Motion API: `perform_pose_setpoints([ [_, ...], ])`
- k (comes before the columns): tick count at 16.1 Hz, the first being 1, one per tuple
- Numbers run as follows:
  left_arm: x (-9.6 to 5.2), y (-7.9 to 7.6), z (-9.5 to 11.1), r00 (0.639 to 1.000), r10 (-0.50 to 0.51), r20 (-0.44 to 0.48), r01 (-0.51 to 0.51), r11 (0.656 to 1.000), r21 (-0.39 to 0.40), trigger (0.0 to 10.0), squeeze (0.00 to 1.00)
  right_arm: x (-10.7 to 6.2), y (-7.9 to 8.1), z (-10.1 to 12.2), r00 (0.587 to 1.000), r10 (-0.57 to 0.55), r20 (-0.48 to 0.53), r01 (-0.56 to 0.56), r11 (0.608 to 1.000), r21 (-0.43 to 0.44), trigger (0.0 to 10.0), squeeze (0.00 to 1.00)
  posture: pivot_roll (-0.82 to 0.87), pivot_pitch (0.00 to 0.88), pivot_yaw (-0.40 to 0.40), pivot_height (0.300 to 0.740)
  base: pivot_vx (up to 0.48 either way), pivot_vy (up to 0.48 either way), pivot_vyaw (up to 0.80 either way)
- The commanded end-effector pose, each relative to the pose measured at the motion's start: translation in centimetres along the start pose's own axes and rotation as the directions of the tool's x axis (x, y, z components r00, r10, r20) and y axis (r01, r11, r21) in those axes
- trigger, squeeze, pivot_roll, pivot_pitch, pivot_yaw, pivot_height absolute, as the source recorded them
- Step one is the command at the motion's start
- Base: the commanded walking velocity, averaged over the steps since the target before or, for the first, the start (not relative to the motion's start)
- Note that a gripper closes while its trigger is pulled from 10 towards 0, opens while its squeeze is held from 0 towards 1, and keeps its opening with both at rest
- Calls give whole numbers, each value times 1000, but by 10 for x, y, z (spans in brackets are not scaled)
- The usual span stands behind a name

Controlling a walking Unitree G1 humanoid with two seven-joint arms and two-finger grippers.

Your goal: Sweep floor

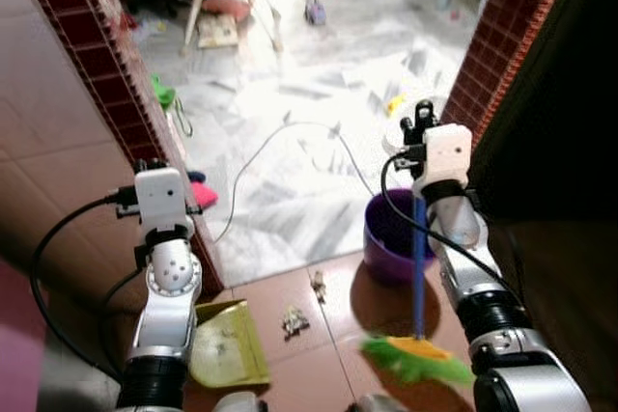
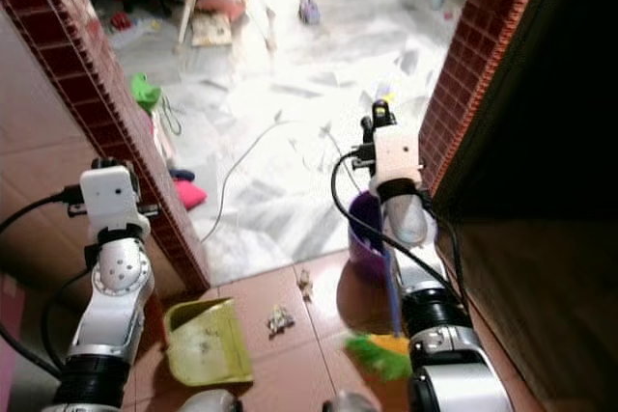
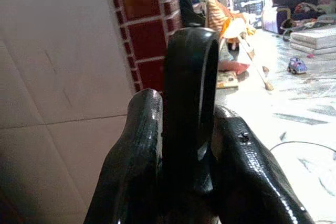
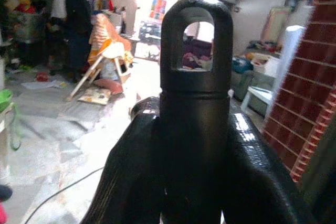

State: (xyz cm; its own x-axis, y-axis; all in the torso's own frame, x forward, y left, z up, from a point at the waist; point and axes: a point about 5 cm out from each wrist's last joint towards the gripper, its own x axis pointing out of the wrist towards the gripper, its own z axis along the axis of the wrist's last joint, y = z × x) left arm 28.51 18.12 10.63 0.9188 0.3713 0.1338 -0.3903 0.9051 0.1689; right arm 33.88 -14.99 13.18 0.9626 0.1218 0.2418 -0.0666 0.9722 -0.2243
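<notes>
Gripping the broom [image 1: 418, 277] handle, the right tool [image 4: 195, 124] is clamped; the left tool [image 3: 184, 145] pinches the dustpan [image 1: 228, 343] handle. Debris [image 1: 294, 319] lies between them on the brown floor [image 1: 290, 287]. A hard sweep could scatter crumbs past the pan or knock the purple bucket [image 1: 386, 238].

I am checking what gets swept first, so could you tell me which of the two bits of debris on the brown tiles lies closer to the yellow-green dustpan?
The larger crumpled scrap, just beside the dustpan. The smaller bit lies farther off, toward the purple bucket.
</notes>
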Motion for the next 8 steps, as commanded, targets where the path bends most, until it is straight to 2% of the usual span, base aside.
perform_pose_setpoints([
  [1,6,5,12,998,26,58,-27,1000,2,10000,0,7,9,12,998,23,56,-23,1000,-3,10000,0,-51,0,23,740,326,0,0],
  [3,5,3,11,998,26,56,-26,1000,2,10000,0,7,10,10,999,8,39,-7,1000,-18,10000,0,-48,0,21,740,332,0,0],
  [6,4,4,10,998,35,57,-35,999,7,10000,0,9,9,9,1000,-8,27,8,1000,-9,10000,0,-47,0,22,740,0,0,0],
  [8,4,4,10,997,46,55,-47,999,18,10000,0,10,7,9,999,-22,29,24,998,-52,10000,0,-45,0,21,740,0,0,0],
])
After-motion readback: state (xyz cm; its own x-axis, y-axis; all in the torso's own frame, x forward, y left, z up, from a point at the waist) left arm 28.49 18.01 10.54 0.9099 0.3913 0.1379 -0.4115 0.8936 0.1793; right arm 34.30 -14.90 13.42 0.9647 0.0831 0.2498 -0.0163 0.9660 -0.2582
